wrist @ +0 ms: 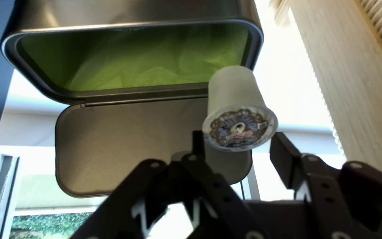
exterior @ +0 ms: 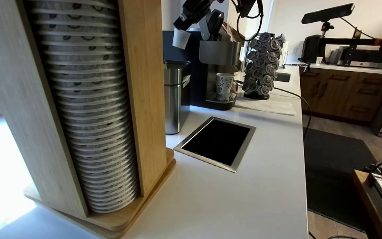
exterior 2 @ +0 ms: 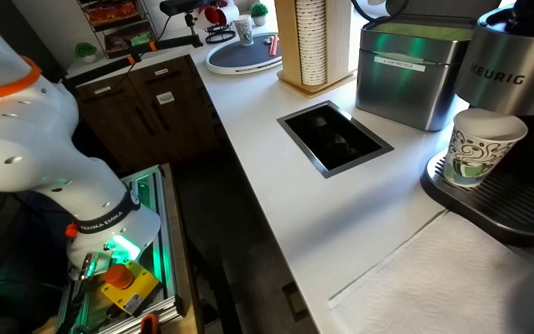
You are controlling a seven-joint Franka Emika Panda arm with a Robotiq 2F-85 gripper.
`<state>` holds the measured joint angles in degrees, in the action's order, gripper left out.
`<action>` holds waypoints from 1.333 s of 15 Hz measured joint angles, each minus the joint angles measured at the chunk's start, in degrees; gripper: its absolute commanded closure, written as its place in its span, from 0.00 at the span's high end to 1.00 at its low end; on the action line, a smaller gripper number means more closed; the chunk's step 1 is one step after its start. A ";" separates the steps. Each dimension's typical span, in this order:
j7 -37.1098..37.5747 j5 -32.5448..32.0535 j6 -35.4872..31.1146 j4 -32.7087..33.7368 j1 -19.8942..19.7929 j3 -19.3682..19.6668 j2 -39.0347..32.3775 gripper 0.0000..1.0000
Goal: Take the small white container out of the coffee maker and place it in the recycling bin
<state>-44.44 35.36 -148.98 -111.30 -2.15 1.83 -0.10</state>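
My jaws are drawn in to the width of the small white container [wrist: 239, 109], one on each side of its rim. I hold it there, I judge, because the rim is its broadest part and leaves the tapered body hanging free to drop. Its printed top faces me with a hole at the middle, so I take it for a used pod. It is out of the coffee maker [exterior 2: 505, 88], so that half of the job looks done.

In the wrist view the container overlaps one corner of the mouth of the recycling bin [exterior 2: 403, 90], at the end nearer the wooden holder [exterior: 146, 99]. An exterior view has it tilted, in the air above the bin's height; I cannot tell whether it is squarely over the mouth. The lid [wrist: 124, 146] is tipped back, baring the green liner [wrist: 164, 66].

The bin stands well back from the long edge of the tabletop [exterior: 260, 189], beside the coffee maker, which makes for a short carry. A framed opening [exterior: 243, 147] lies between it and that edge; a slip could lose the pod there. A paper cup [exterior 2: 478, 153] stands under the machine's head, probably to catch coffee, and a paper towel [exterior 2: 434, 278] lies toward the long edge, probably for drips. I judge I should centre over the mouth, then part my jaws.
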 measured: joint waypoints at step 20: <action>-0.76 7.59 -17.55 2.84 0.38 -3.75 -11.65 0.99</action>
<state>-45.20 42.95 -166.53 -108.46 -1.77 -1.93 -11.75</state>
